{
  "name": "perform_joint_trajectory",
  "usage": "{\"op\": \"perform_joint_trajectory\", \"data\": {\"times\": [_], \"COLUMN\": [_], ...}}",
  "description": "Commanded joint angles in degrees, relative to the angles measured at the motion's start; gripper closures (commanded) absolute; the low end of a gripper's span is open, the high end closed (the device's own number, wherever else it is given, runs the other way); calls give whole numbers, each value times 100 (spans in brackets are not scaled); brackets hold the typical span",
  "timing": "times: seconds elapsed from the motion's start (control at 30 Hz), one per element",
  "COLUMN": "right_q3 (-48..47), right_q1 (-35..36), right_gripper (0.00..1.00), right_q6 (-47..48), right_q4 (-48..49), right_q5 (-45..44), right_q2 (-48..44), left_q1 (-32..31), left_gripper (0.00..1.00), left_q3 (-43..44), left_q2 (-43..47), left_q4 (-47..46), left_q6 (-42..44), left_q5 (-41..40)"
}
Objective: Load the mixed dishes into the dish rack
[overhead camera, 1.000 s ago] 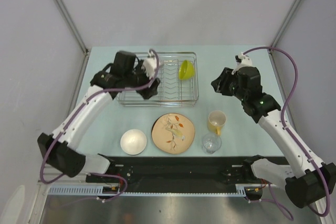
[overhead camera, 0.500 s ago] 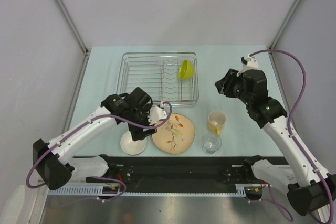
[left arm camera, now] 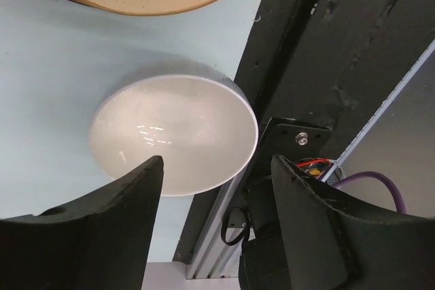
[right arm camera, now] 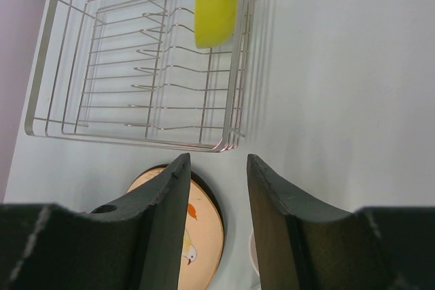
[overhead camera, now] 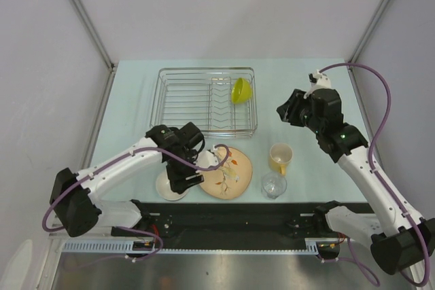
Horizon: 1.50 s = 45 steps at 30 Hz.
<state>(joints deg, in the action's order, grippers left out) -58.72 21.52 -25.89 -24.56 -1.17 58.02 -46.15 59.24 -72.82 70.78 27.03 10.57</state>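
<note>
Pale blue-green table (overhead camera: pixel 136 100), grey walls on three sides. Step in hand, as judged: L-arm pick of white bowl (left arm camera: pixel 173 134). Bowl sits at near-left of table, just beside black base rail (left arm camera: pixel 326 66).

Left gripper (left arm camera: pixel 214 168): jaws wide apart, nothing held, poised over bowl's near side. Recommended: grip rim w/ one finger inside, one outside; a span across full dia. looks too wide. One finger hangs over the rail, so approach from table side or far rim to avoid a strike. Lift straight up before traversing to rack.

Right gripper (right arm camera: pixel 217 161): jaws apart, empty, hovering right of dish rack (overhead camera: pixel 204 68), well apart from L arm.

Surroundings:
- Tan leaf-patterned plate (overhead camera: pixel 228 171): just beside bowl, partly under L wrist. Risk of a nudge on descent. Dark edge shows beneath it in right wrist view; 2nd plate or shadow, cannot tell.
- Yellow mug (overhead camera: pixel 280 157) and clear glass (overhead camera: pixel 274 185): farther right.
- Lime-green bowl (overhead camera: pixel 240 90): on edge at rack's far-right corner. No other dish in rack.
</note>
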Motion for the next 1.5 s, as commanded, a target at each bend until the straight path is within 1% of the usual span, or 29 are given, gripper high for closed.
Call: {"op": "perform_joint_trajectory", "data": {"times": [0.0, 0.1, 0.3, 0.43, 0.7, 1.0, 1.13, 1.2, 1.37, 1.47], "right_q3": [-8, -8, -8, -8, -8, -8, -17, -52, -96, -96], "right_q1": [-25, -25, -16, -16, -209, -447, -491, -508, -543, -543], "right_gripper": [56, 56, 56, 56, 56, 56, 56, 56, 55, 56], "right_q6": [-39, -39, -74, -39, 84, 181, 154, 163, 198, 207], "right_q4": [232, 249, 285, 302, 250, 320, 337, 311, 258, 250], "right_q5": [3, 20, 20, 29, 64, 460, 495, 504, 495, 495], "right_q2": [16, 52, 60, 34, 51, 210, 201, 210, 218, 219], "left_q1": [-104, -297, -815, -1071, -1098, -1098, -1098, -1098, -1089, -1089], "left_gripper": [30, 30, 30, 32, 35, 37, 41, 43, 45, 50], "left_q3": [-150, -115, -115, -193, -440, -510, -501, -545, -659, -660], "left_q2": [127, 101, 14, -337, -699, -1058, -1322, -1384, -1384, -1323], "left_q4": [23, -3, -144, -319, -715, -1233, -1321, -1400, -1524, -1532], "left_q6": [40, -4, -171, -285, -496, -778, -839, -848, -831, -830], "left_q5": [59, 165, -142, -432, -749, -1039, -1039, -1206, -1241, -1259]}}
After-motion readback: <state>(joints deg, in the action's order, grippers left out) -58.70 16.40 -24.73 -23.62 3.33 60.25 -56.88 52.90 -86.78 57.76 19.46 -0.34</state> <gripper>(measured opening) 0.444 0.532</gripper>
